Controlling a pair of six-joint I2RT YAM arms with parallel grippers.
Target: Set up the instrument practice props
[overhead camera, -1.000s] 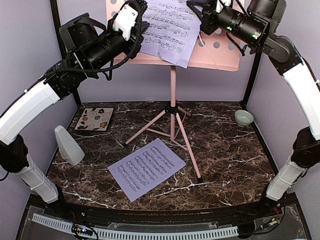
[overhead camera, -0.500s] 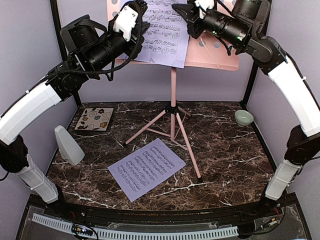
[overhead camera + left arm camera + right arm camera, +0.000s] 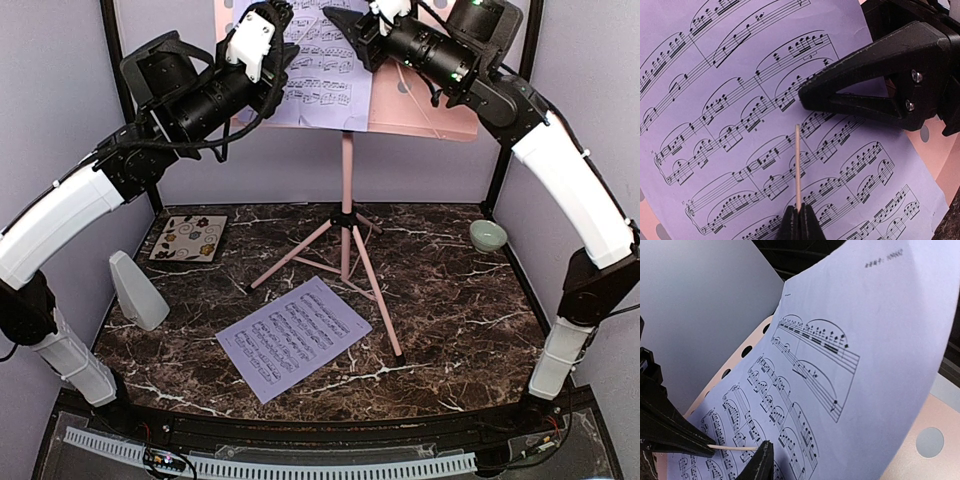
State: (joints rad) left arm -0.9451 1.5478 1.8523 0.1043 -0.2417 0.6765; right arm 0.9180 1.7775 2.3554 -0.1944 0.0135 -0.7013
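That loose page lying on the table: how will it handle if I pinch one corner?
The page is probably floppy and light: the sheet on the stand bows visibly. Lying flat on the glossy table, it may slide before lifting.

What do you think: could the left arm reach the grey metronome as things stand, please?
Probably yes: the metronome stands unobstructed on the table near the left arm. But the left fingers are shut on a thin stick up by the sheet music.

arms (image 3: 55, 215): white shells, black joints | cables (image 3: 268, 100): black | left gripper (image 3: 798, 219): black
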